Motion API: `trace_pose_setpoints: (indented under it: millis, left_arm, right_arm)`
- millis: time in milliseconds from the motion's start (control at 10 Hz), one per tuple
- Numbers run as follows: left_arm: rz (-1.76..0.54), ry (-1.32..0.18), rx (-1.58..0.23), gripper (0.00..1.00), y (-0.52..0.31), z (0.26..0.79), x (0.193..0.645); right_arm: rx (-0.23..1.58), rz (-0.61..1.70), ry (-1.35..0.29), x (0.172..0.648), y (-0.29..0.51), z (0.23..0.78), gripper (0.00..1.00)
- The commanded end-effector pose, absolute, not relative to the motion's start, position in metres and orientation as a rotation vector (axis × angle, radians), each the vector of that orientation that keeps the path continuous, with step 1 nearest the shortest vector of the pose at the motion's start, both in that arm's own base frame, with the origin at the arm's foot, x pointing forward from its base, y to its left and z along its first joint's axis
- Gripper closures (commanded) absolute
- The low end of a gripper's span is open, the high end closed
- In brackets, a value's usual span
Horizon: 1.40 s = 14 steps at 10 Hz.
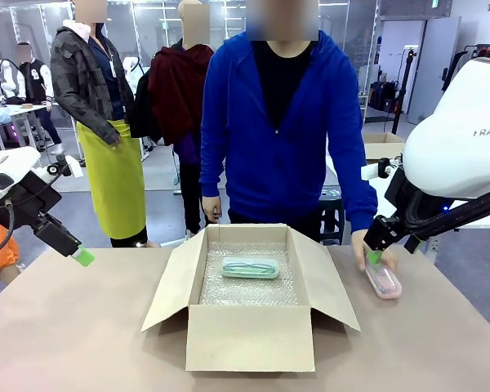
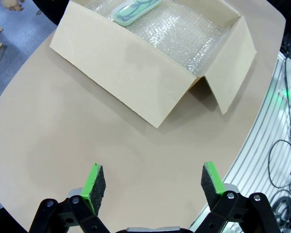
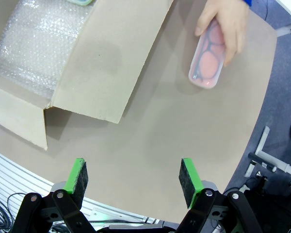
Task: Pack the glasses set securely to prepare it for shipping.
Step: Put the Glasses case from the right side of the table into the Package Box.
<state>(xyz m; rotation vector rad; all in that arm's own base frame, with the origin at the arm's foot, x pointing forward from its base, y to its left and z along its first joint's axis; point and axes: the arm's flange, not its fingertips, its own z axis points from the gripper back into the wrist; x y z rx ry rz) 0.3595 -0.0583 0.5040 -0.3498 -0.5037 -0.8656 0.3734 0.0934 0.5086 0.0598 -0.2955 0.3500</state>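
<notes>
A mint green glasses case point(image 1: 251, 267) lies on bubble wrap inside the open cardboard box point(image 1: 249, 335); the left wrist view catches the green case point(image 2: 135, 9) at the top. A pale pink case point(image 1: 383, 281) rests on the table right of the box, under the person's hand point(image 1: 367, 255); the right wrist view has the pink case point(image 3: 208, 63) beneath that hand point(image 3: 228, 22). My left gripper point(image 2: 153, 183) hangs open above the table's left side, its green pad point(image 1: 83, 256) showing in the front view. Above the pink case my right gripper point(image 3: 134, 176) stands open, holding nothing.
The box's flaps point(image 1: 174, 282) splay outward on both sides. A person in a blue hoodie point(image 1: 286, 114) stands at the far edge. Bare tabletop point(image 1: 73, 335) lies left of the box and in front of it. Cables point(image 2: 286, 160) lie beyond the table's edge by the left arm.
</notes>
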Motion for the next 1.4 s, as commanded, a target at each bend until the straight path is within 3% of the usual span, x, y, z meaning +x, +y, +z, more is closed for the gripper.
trace_pose_setpoints:
  millis: [0,400,900,1300]
  left_arm:
    - [-0.881,-0.515,-0.373,0.00,-0.056,0.504,0.359]
    - [-0.881,-0.515,-0.373,0.00,-0.056,0.504,0.359]
    - [-0.881,-0.515,-0.373,0.00,-0.056,0.504,0.359]
    - [-0.881,-0.515,-0.373,0.00,-0.056,0.504,0.359]
  right_arm:
    - [0.052,0.348,-0.297,0.375,0.094,0.509,0.05]
    - [0.060,0.350,-0.296,0.373,0.093,0.509,0.05]
    - [0.015,0.116,-0.250,0.452,0.058,0.500,0.05]
    - [-0.019,-0.012,-0.224,0.528,0.033,0.445,0.05]
